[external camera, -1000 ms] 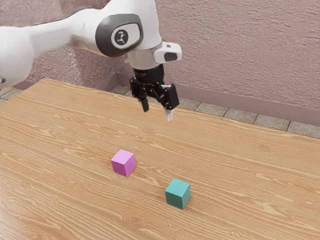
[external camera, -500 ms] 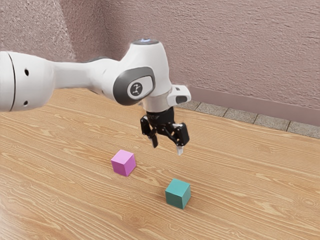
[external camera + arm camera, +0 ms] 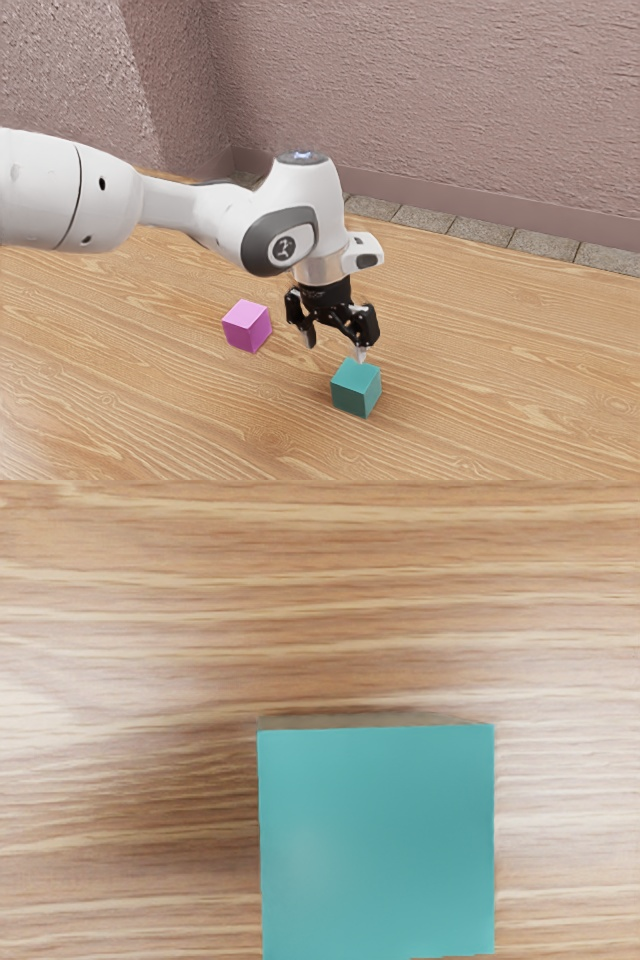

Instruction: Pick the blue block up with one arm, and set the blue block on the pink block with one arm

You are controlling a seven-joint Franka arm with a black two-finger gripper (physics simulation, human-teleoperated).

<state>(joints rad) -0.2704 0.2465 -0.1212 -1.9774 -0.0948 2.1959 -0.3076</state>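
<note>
Exterior view: arm (image 3: 180,210) comes in from the exterior view's left. Fingers (image 3: 309,336) are spread wide, holding nothing, hovering just above the blue block (image 3: 356,387). The block sits on the table (image 3: 520,330). The pink block (image 3: 247,325) is apart from it, toward the exterior view's left.

Wrist view: blue block (image 3: 377,840) lies flat on the table (image 3: 200,600), close under the hand.

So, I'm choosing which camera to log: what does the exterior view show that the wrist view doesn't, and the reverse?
Exterior view: the white robot arm, its black jaws open just above the small teal cube, the small pink cube apart from it toward the exterior view's left, and the rough pinkish wall. Wrist view: the teal cube's top face seen straight down, edges square to the wood grain. Shared: the teal cube and the wooden table.
</note>
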